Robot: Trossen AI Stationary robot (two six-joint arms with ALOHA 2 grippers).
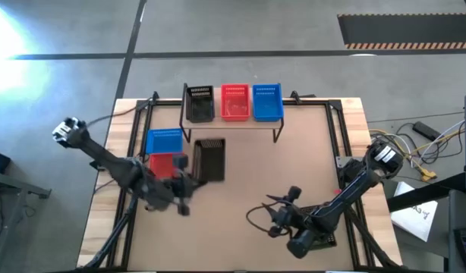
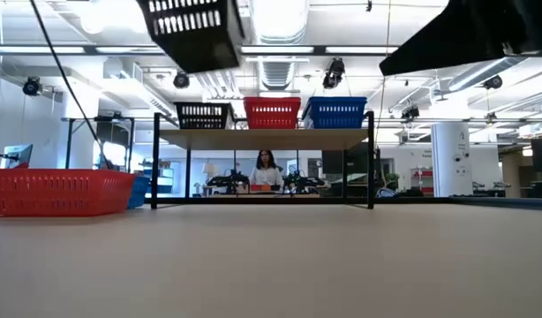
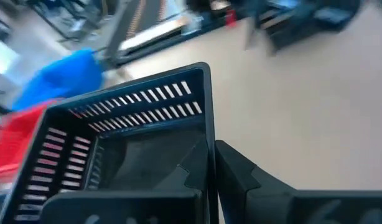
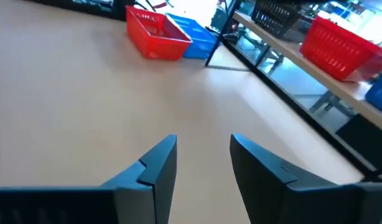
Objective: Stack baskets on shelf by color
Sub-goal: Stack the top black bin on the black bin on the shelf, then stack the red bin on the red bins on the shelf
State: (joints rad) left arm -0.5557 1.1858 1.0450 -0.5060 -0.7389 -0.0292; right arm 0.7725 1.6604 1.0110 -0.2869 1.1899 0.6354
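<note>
On the shelf [image 1: 233, 121] stand a black basket [image 1: 199, 103], a red basket [image 1: 234, 101] and a blue basket [image 1: 267, 101]. A blue basket [image 1: 164, 139] and a red basket [image 1: 166, 162] stand on the table at the left. My left gripper [image 1: 193, 176] is shut on a second black basket [image 1: 211, 158], which the low view shows high above the table [image 2: 196, 31]. My right gripper [image 1: 279, 221] is open and empty over the table's near right part. My left gripper pinches one wall of the black basket [image 3: 209, 134] at its rim, one finger [image 3: 190, 169] inside the basket and the other [image 3: 241, 177] outside. The fingers come about level from the table's left. The basket is lifted clear, open side up and slightly tilted.
The shelf's thin black legs [image 2: 155, 163] stand at the table's far side. A black frame [image 1: 335, 133] runs along the table's edges. Cables [image 1: 423, 148] lie on the floor at the right. A person [image 2: 266, 170] sits in the room behind. Bare tabletop [image 1: 278, 171] lies in the middle.
</note>
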